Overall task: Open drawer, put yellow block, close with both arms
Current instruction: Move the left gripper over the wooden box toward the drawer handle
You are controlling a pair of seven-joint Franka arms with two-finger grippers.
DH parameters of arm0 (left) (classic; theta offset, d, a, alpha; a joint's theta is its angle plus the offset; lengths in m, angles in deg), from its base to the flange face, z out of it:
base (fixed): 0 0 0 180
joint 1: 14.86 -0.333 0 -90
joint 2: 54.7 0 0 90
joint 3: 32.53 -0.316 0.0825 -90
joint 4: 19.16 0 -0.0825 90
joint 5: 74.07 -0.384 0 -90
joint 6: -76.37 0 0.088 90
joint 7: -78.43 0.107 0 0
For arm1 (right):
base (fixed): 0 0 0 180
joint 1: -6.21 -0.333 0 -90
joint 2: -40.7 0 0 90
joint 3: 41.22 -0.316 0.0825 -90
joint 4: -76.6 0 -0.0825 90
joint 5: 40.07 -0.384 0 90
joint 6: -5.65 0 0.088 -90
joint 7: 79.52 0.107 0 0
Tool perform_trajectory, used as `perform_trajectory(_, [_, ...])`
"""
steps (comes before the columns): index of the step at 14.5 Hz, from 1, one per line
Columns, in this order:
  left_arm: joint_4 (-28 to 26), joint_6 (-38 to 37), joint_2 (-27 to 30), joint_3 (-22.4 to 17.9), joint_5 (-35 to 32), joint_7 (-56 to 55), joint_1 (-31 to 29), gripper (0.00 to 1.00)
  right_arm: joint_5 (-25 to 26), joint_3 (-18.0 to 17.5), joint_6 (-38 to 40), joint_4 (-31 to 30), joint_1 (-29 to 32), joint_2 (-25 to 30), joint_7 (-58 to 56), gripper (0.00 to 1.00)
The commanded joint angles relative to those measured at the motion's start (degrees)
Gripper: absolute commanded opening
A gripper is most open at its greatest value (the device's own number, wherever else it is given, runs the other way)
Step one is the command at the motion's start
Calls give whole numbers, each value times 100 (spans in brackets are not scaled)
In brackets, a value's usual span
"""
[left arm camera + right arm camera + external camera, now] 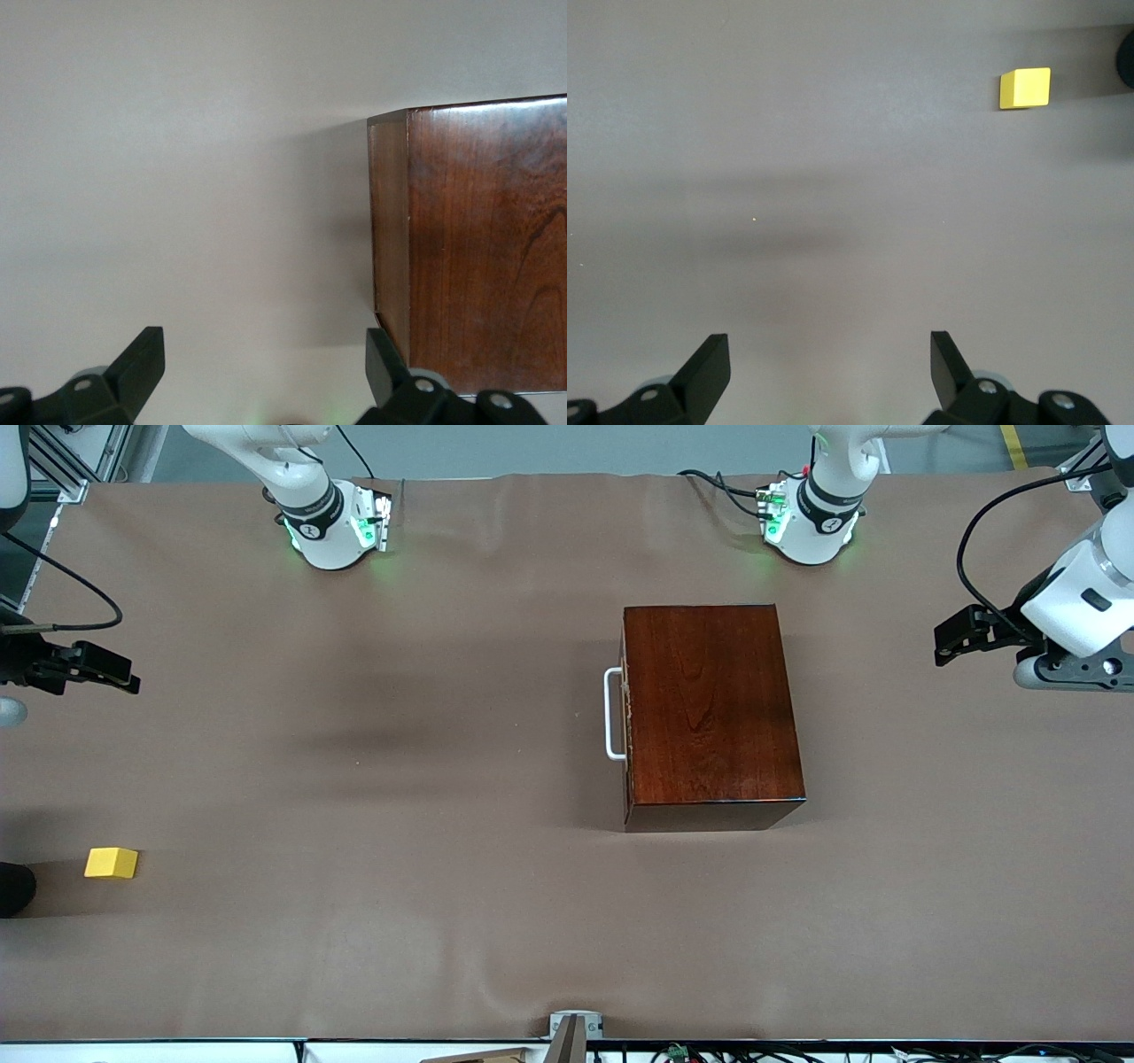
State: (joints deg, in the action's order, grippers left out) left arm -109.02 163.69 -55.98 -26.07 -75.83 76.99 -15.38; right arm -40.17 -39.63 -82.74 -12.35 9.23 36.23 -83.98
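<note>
I see the drawer (626, 717) fully closed in the mahogany box (709, 708), its white handle (611, 715) facing the right arm's end. The yellow block (111, 863) rests well apart, at that same end, nearer the front camera. The left gripper (266, 363) and the right gripper (830, 363) both hang wide and empty over bare table (399, 824).
</note>
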Motion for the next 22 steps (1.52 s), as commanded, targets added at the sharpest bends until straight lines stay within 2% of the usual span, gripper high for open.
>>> perform_trajectory(1, [118,30,-74,48,-26,72,-45,100,-7,-9,-73,-44,-64,131,112,100])
perform_trajectory(5, [205,31,-222,57,-9,-23,-19,100,-16,0,-152,-26,-64,131,243,100])
perform_trajectory(7, [661,13,-556,57,8,-32,60,100,-16,-9,-152,-26,-64,131,419,100])
perform_trajectory(8, [680,13,-609,57,0,-128,200,100,-16,-9,-152,-26,-64,131,420,100])
perform_trajectory(15, [707,48,-1057,66,35,-2244,1079,100,-16,-9,-179,-26,-73,131,429,100])
perform_trajectory(22, [795,312,-1410,66,35,-3607,1624,100,-25,-9,-240,-26,-82,122,429,100])
